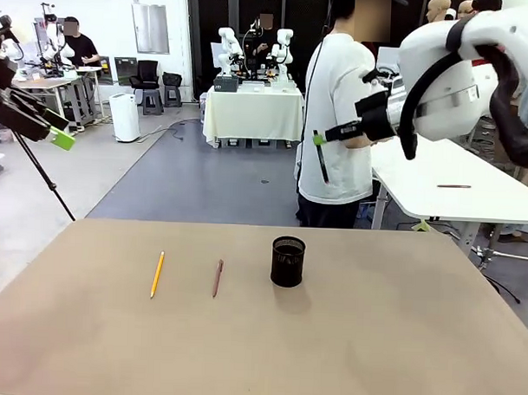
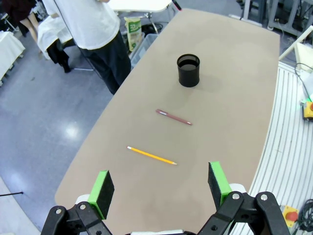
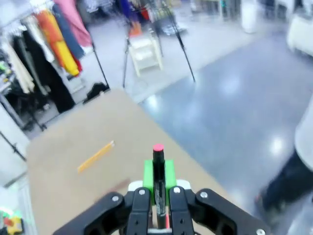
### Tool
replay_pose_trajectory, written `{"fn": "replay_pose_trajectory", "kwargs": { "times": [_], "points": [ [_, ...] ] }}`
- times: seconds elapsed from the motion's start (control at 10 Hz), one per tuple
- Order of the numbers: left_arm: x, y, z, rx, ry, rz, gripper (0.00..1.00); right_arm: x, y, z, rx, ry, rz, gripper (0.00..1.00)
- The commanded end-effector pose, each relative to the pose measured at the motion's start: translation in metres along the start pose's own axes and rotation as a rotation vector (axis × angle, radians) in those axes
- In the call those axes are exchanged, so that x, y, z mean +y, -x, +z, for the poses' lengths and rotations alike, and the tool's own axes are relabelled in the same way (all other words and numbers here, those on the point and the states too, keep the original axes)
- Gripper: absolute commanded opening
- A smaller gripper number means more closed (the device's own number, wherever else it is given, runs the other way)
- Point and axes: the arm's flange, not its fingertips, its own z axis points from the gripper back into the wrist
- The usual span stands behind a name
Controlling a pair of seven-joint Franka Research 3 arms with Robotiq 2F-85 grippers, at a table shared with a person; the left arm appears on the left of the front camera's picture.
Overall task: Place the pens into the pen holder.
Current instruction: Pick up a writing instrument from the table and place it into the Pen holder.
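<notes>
1. You see the holder [image 1: 288, 261] [image 2: 189, 70] standing upright near the middle of the table [image 1: 389, 340] [image 2: 230, 122], a little toward 12 o'clock.
2. The brown pen [image 1: 218, 278] [image 2: 173, 117] lies flat at 9 o'clock of the holder. It is near the holder but not touching it, and it runs roughly along the 12-to-6 line.
3. The yellow pen [image 1: 157, 274] [image 2: 151, 155] [image 3: 96, 156] lies farther out at 9 o'clock. It is about parallel to the brown pen and apart from it.
4. Your right gripper [image 1: 319, 139] [image 3: 157, 172] hangs high in the air at about 1 o'clock of the holder, beyond the table's far edge. Its jaws are clamped on a black pen [image 1: 322, 163] [image 3: 158, 169]. In the front view this pen hangs down from the fingers, and in the right wrist view its pink end pokes out past the green pads. That view is blurred.
5. Your left gripper [image 1: 62, 139] [image 2: 160, 183] is raised at 10 o'clock, off the table's left side. Its jaws are spread wide with nothing between them. In its own view both pens and the holder lie beyond the pads.
6. A person [image 1: 337, 105] [image 2: 98, 29] in a white shirt stands at 12 o'clock, just behind the far edge.
</notes>
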Motion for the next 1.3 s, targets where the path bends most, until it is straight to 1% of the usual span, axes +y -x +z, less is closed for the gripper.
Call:
{"fn": "replay_pose_trajectory", "kwargs": {
  "times": [0.0,0.1,0.2,0.3,0.5,0.6,0.7,0.8,1.0,1.2],
  "points": [
    [-0.001,-0.002,0.000,-0.007,-0.004,0.012,1.00,0.007,0.048,0.002,-0.175,-0.156,0.169,0.00],
    [-0.001,-0.002,0.000,-0.007,-0.004,0.012,1.00,0.008,0.051,0.009,-0.238,-0.162,0.164,0.00],
    [-0.001,-0.002,0.000,-0.007,-0.004,0.012,1.00,0.003,0.049,0.019,-0.205,-0.177,0.099,0.00],
    [-0.001,-0.002,0.000,-0.007,-0.004,0.012,1.00,0.006,0.013,-0.004,-0.172,-0.086,0.151,0.00],
    [-0.001,-0.002,0.000,-0.007,-0.004,0.012,1.00,0.006,0.013,-0.004,-0.172,-0.086,0.151,0.00],
    [-0.001,-0.002,0.000,-0.007,-0.004,0.012,1.00,0.001,0.029,0.003,-0.199,-0.119,0.152,0.00],
    [-0.001,-0.002,0.000,-0.007,-0.004,0.012,1.00,0.001,0.053,-0.003,-0.233,-0.190,0.187,0.00],
    [-0.001,-0.002,0.000,-0.007,-0.004,0.012,1.00,0.002,0.066,-0.010,-0.241,-0.205,0.164,0.00],
    [-0.001,-0.002,0.000,-0.007,-0.004,0.012,1.00,0.009,0.086,-0.027,-0.238,-0.254,0.147,0.00],
    [-0.001,-0.002,0.000,-0.007,-0.004,0.012,1.00,0.016,0.105,-0.039,-0.215,-0.288,0.118,0.00]
  ]
}}
